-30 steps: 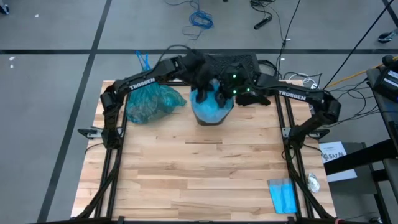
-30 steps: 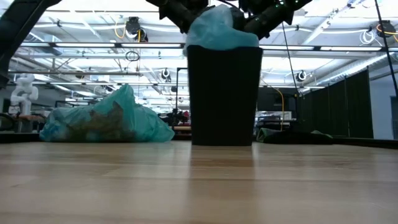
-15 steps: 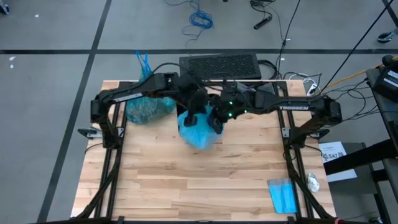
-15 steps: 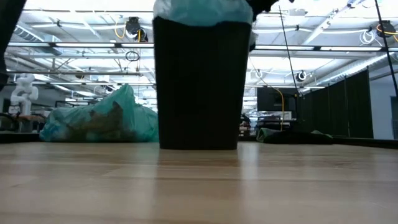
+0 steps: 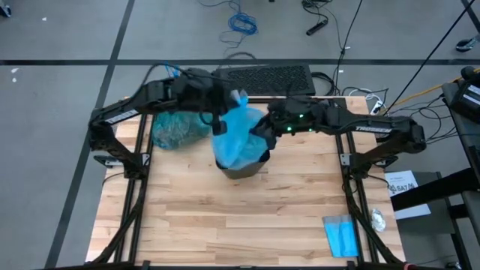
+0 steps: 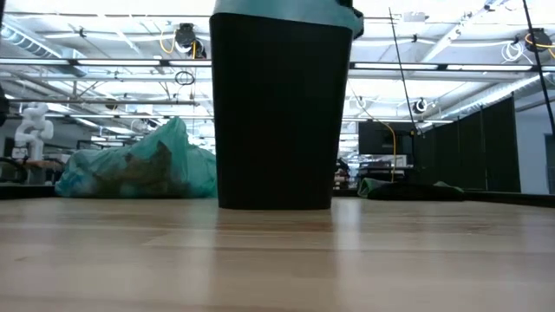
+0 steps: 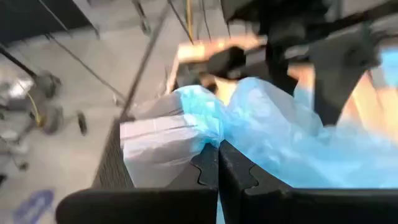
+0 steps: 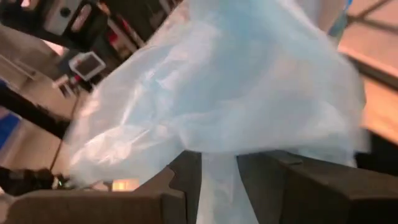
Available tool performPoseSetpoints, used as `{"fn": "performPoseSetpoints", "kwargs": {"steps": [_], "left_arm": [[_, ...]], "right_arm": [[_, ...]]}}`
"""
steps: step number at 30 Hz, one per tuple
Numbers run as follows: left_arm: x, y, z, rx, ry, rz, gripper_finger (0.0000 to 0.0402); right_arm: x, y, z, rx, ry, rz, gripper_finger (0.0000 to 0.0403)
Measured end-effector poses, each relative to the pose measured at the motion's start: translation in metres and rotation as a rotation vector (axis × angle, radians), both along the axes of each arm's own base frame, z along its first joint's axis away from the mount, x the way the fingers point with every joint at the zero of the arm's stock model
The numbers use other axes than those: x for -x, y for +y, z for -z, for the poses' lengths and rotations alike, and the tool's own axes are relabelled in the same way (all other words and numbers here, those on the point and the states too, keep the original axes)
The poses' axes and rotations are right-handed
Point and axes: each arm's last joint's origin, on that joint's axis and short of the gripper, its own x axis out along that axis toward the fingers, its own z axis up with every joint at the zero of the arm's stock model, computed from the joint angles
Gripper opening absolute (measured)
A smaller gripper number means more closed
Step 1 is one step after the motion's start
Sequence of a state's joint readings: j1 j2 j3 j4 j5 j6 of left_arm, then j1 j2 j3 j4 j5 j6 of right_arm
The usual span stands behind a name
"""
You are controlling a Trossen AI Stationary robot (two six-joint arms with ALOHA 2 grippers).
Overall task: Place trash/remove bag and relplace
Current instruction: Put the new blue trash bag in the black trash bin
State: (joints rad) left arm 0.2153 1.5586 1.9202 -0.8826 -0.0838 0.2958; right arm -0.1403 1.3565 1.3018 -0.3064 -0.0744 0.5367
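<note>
A small black bin [image 5: 244, 166] [image 6: 277, 104] stands upright on the table, a pale sky-blue plastic bag [image 5: 238, 131] [image 7: 280, 130] [image 8: 217, 87] rising out of its mouth. My left gripper [image 5: 218, 122] [image 7: 218, 155] is shut on that bag at the bin's far-left side. My right gripper [image 5: 265, 133] [image 8: 217, 171] is shut on it at the bin's right side. The teal-green bag [image 5: 177, 127] [image 6: 139, 169], stuffed with brown scraps, lies on its side on the table left of the bin, touched by no gripper. My left gripper pinches a bunched fold of the sky-blue bag's upper part [image 7: 208, 127] between its two fingers, above the bin's mouth. The plastic runs from the fingers down into the bin. My right gripper pinches a strip of the sky-blue bag [image 8: 217, 186] between its two fingers, coming from the table's right. The rest of the bag billows beyond the fingers, over the bin.
A folded stack of pale blue bags [image 5: 341, 234] and a crumpled white scrap [image 5: 377, 219] lie at the table's near right corner. A black mat [image 5: 262, 77] sits past the far edge. Bare wood spreads across the near half.
The bin has slid toward the near and left edges with both grippers on the sky-blue bag. Then my left gripper has drawn back toward the far left and up, pulling the bag's top up out of the bin and spreading it.
</note>
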Motion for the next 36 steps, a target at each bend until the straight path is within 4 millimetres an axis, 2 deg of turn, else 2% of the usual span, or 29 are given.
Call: {"fn": "performPoseSetpoints", "kwargs": {"steps": [4, 7, 10, 17, 25, 36], "left_arm": [[0.017, -0.005, -0.021, -0.022, -0.116, 0.01, 0.0], [0.025, -0.011, -0.027, -0.008, -0.137, 0.054, 0.0], [0.026, -0.015, -0.02, 0.031, -0.074, 0.066, 0.0], [0.008, -0.026, 0.004, 0.05, -0.019, 0.109, 0.0], [0.002, -0.031, 0.007, 0.035, -0.037, 0.134, 0.0], [-0.001, -0.033, 0.003, 0.003, -0.078, 0.199, 0.0]], "right_arm": [[0.01, 0.0, -0.013, 0.039, -0.061, 0.002, 0.0093], [0.019, 0.001, -0.022, 0.083, -0.099, -0.008, 0.0093], [0.031, 0.003, -0.034, 0.106, -0.15, -0.022, 0.0095], [0.051, 0.004, -0.051, 0.15, -0.225, -0.016, 0.0121], [0.049, -0.001, -0.053, 0.199, -0.254, -0.016, 0.0153], [0.025, -0.023, -0.048, 0.154, -0.274, -0.09, 0.0155]]}}
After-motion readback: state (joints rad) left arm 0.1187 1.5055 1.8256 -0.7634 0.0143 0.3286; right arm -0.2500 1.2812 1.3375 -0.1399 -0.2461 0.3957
